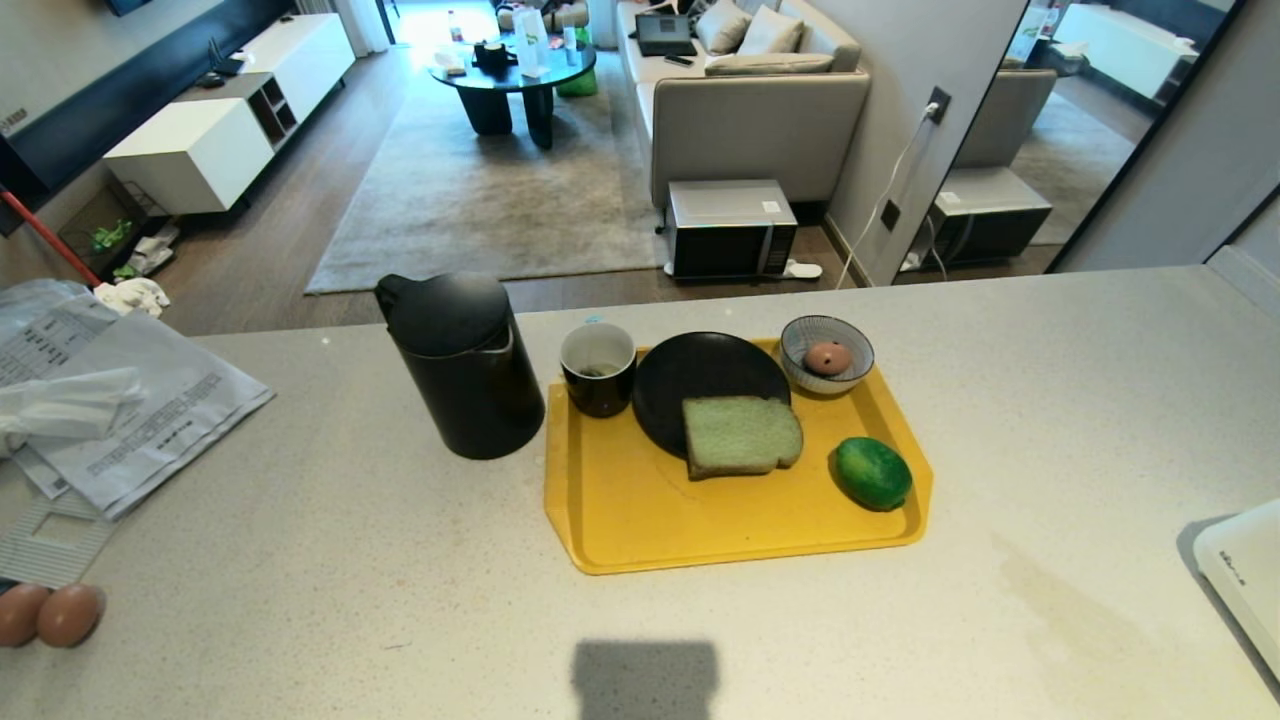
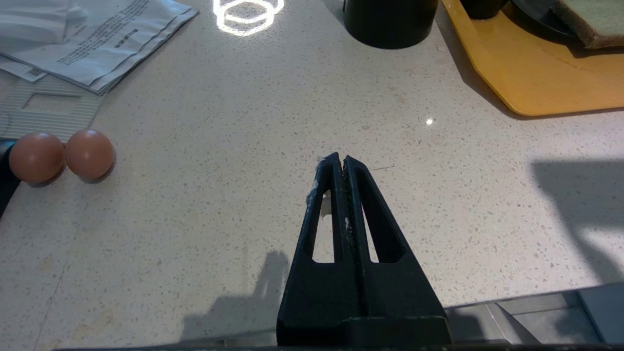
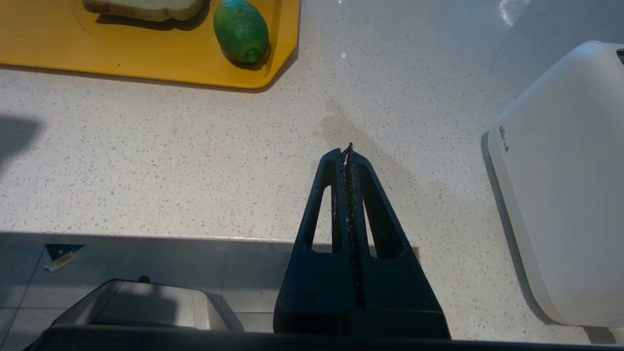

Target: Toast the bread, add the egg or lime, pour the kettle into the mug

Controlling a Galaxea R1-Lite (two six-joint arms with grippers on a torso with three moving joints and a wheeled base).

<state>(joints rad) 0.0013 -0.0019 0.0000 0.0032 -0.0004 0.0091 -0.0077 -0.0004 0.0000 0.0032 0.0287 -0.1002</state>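
Waiting low over tabletop [image 1: 300, 520]: left tool [image 2: 340, 158], right tool [image 3: 347, 148], both closed, empty. Bread [image 1: 741, 436] lay half on black plate [image 1: 690, 375] in yellow tray [image 1: 640, 520]; looked soft, light, crumbly, best pinched gently at crust edge.

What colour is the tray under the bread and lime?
Yellow; the tray shows best in the head view.

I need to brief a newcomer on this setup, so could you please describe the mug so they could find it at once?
On the counter sits a yellow tray. At its far left corner, beside the tall black kettle, stands the mug. It is squat, black outside and white inside, unlike the blue-striped bowl.
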